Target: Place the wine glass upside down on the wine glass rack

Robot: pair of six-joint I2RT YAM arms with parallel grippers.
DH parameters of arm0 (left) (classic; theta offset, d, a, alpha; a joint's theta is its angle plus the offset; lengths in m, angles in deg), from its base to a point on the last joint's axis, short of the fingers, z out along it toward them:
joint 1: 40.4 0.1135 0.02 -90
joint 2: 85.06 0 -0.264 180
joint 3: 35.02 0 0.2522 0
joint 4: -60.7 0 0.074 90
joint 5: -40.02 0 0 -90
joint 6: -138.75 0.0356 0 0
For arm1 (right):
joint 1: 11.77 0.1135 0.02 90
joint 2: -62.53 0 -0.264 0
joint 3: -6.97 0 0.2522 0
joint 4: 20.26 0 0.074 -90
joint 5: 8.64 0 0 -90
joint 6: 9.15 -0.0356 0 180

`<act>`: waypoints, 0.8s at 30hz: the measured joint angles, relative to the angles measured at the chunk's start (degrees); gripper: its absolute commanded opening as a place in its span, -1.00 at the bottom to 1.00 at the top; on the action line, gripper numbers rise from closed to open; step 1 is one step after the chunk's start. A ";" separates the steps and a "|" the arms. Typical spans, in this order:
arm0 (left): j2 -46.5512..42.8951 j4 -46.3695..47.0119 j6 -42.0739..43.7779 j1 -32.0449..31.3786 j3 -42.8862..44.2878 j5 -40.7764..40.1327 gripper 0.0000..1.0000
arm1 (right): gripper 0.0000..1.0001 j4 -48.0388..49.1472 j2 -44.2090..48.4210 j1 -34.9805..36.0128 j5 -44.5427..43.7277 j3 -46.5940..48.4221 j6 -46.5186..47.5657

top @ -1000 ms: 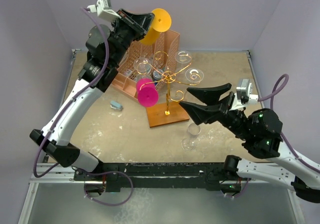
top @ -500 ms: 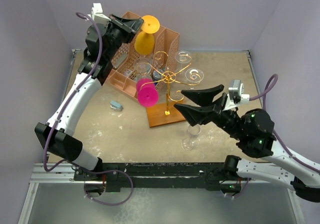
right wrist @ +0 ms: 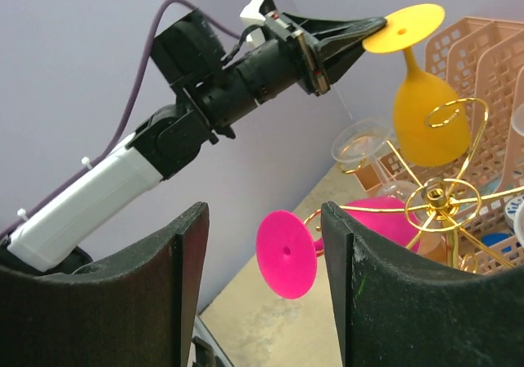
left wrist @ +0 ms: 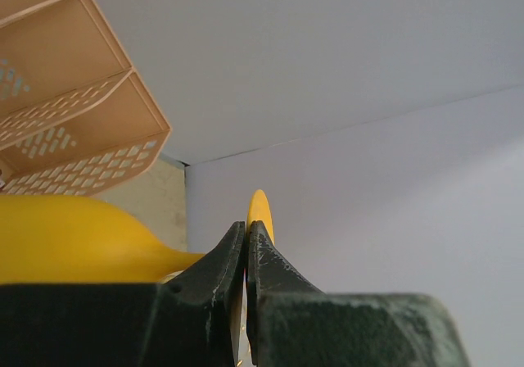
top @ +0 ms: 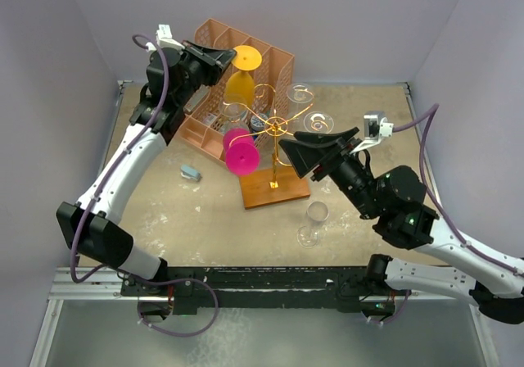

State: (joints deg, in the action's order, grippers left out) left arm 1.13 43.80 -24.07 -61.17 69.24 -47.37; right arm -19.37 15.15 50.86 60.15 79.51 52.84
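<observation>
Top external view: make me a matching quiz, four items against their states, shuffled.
Items
1. yellow wine glass
2. pink wine glass
3. frontmost clear wine glass
4. right hand

States
A. open, holding nothing
B. on the table, near the wooden base
C. foot pinched in the left hand, bowl down
D. against the gold rack's left side

Pairs: 1-C, 2-D, 3-B, 4-A

The yellow glass point(top: 238, 87) is plain; the second glass point(top: 241, 156) is magenta. The rack point(top: 277, 125) is gold wire, its base point(top: 274, 188) brown wood. The organizer point(left wrist: 82, 129) is peach with rows of small slots.
</observation>
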 measured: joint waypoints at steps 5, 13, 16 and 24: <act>-0.81 -0.83 0.00 0.11 -0.44 0.61 -1.00 | 0.18 -0.28 0.96 0.00 -2.51 0.00 -2.73; -1.90 -0.28 -0.07 0.11 -3.87 3.13 -1.00 | 0.18 0.33 2.47 0.00 -3.78 -0.20 -4.31; -1.99 -0.46 0.04 0.11 -5.22 3.23 -1.00 | 0.18 0.63 2.45 0.00 -3.78 -0.20 -4.44; -2.78 -0.37 0.61 0.13 -6.05 5.62 -1.00 | 0.18 1.16 2.38 0.00 -3.80 -1.46 -4.87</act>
State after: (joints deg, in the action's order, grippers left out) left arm -1.64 43.43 -23.45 -61.04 63.18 -41.75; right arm -18.21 17.54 50.86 56.35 78.05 47.97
